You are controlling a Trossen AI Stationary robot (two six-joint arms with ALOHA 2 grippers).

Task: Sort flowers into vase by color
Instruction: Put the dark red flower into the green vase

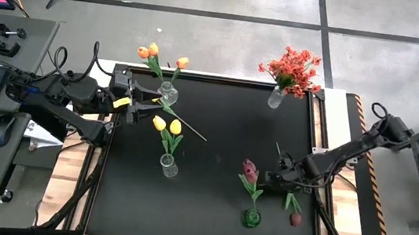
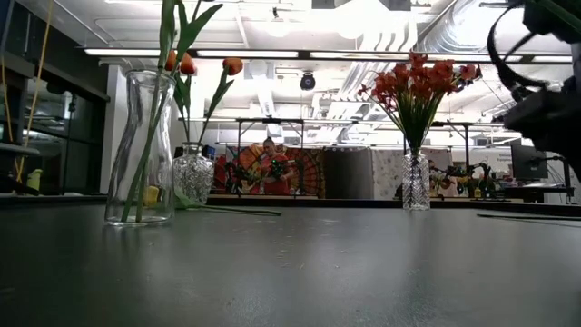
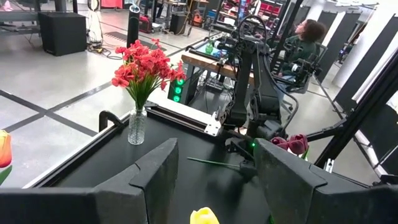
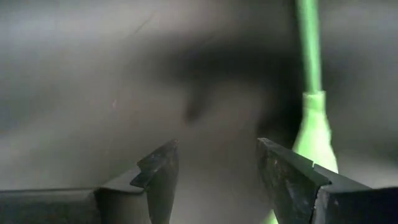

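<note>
Work with the right hand (image 1: 272, 177), low over the bench (image 1: 220, 95) near the right edge, fingers spread and pinching nothing. Go for the loose pink tulip (image 1: 294, 214), flat on the bench toward the near right corner, just beside the green vase (image 1: 251, 217) with 2 pink tulips (image 1: 249, 169) already in it. Mind the right wrist view: green stem (image 4: 309, 50) beside 1 finger, outside the gap, so no closing yet. Slide sideways to bring that stem between both fingers, then settle low enough to catch so thin a thing without scraping the bench. Pinch on bare stem, probably some way up from the head and clear of the leaves, for balance on the lift. Raise slowly, swing the cut end downward, and line it up over the narrow vase mouth before lowering; avoid knocking the standing tulips or tipping the light vase. Leave the left hand (image 1: 141, 103) at the left edge, fingers spread and empty, beside the vase of orange tulips (image 1: 167, 90), with the red sprays (image 1: 292, 70) at the far edge well clear.
</note>
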